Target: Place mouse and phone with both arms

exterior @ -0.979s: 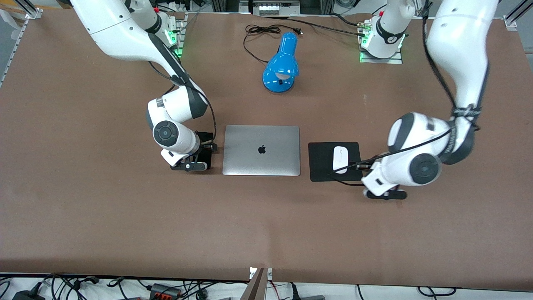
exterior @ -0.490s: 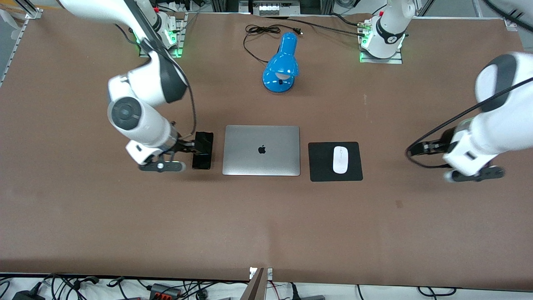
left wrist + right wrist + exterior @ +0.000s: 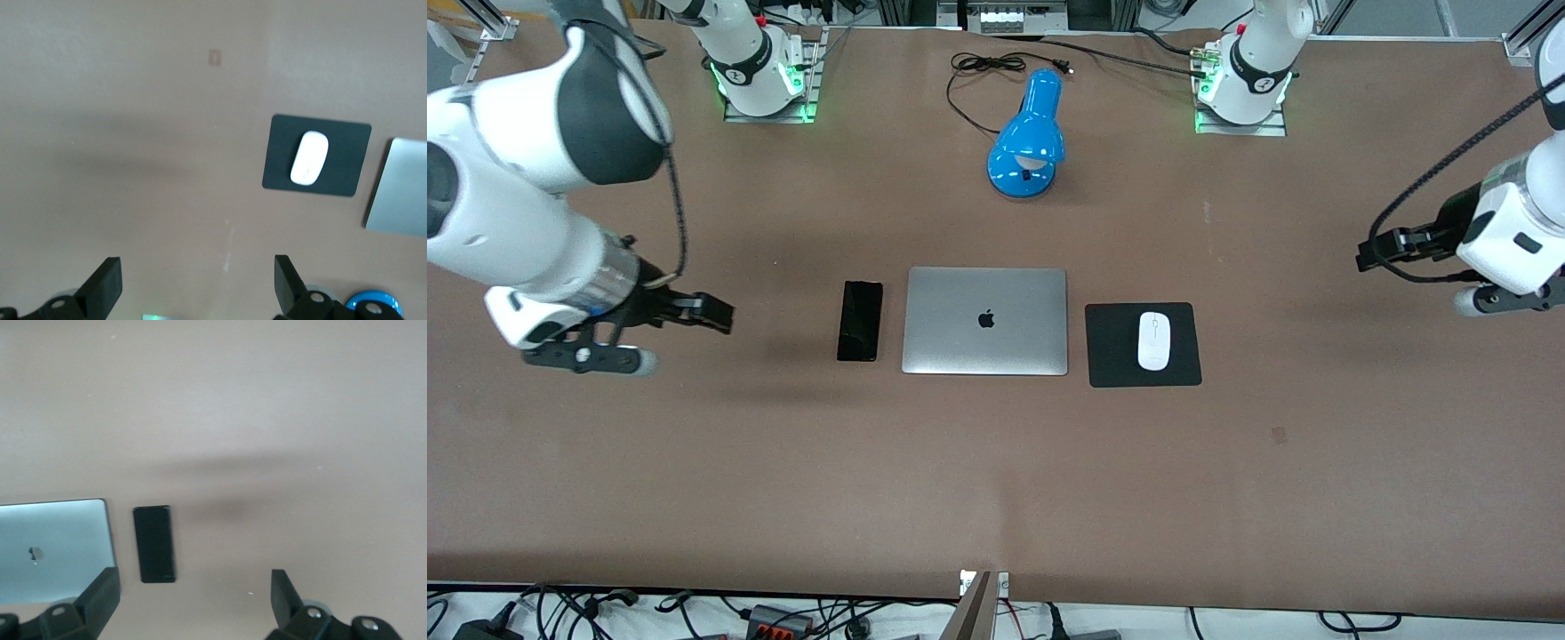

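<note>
The black phone (image 3: 860,321) lies flat on the table beside the silver laptop (image 3: 985,320), toward the right arm's end. It also shows in the right wrist view (image 3: 155,543). The white mouse (image 3: 1153,340) lies on the black mouse pad (image 3: 1112,351), beside the laptop toward the left arm's end, and shows in the left wrist view (image 3: 309,158). My right gripper (image 3: 716,316) is open and empty, up over bare table well apart from the phone; it also shows in its own wrist view (image 3: 193,581). My left gripper (image 3: 1371,256) is open and empty over the table's left-arm end, as its own wrist view (image 3: 197,270) shows.
A blue desk lamp (image 3: 1028,138) with a black cord lies farther from the front camera than the laptop, between the two arm bases. The laptop's edge shows in the left wrist view (image 3: 400,197) and the right wrist view (image 3: 53,547).
Both arms have lifted and swung outward toward their ends of the table. The right gripper has left the phone and the left gripper has left the mouse; both things lie still.
</note>
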{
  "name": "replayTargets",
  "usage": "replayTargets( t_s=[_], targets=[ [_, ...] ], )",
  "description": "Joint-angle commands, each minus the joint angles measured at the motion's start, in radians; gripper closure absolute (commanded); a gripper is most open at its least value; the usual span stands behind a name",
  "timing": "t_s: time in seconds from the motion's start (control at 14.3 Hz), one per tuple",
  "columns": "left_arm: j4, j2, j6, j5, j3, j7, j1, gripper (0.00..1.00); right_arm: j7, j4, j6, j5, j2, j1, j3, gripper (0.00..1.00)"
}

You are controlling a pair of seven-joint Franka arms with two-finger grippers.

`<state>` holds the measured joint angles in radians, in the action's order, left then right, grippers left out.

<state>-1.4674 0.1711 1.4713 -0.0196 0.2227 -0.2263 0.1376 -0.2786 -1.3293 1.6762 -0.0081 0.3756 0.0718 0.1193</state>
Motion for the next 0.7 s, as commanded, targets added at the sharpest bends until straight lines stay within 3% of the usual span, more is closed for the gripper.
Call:
replayTargets(
  t_s=[0.0,0.14,0.35,0.63],
  targets=[
    [-0.160,-0.112,0.018,0.009,0.013,0.008,0.011,0.00,0.071,0.073,-0.050,-0.001,-0.012,-0.061,-0.007,0.00],
    [-0.218,-0.154,0.053,0.009,-0.006,0.012,-0.002,0.00,0.129,0.064,-0.050,0.005,-0.053,-0.076,-0.048,0.00],
    [-0.212,-0.153,0.053,0.009,-0.129,-0.005,-0.137,0.00,0.277,0.064,-0.050,0.007,-0.072,-0.092,-0.115,0.00],
    [-0.200,-0.147,0.053,0.010,-0.129,-0.117,-0.135,0.00,0.305,0.030,-0.052,0.008,-0.102,-0.125,-0.116,0.00]
  ],
)
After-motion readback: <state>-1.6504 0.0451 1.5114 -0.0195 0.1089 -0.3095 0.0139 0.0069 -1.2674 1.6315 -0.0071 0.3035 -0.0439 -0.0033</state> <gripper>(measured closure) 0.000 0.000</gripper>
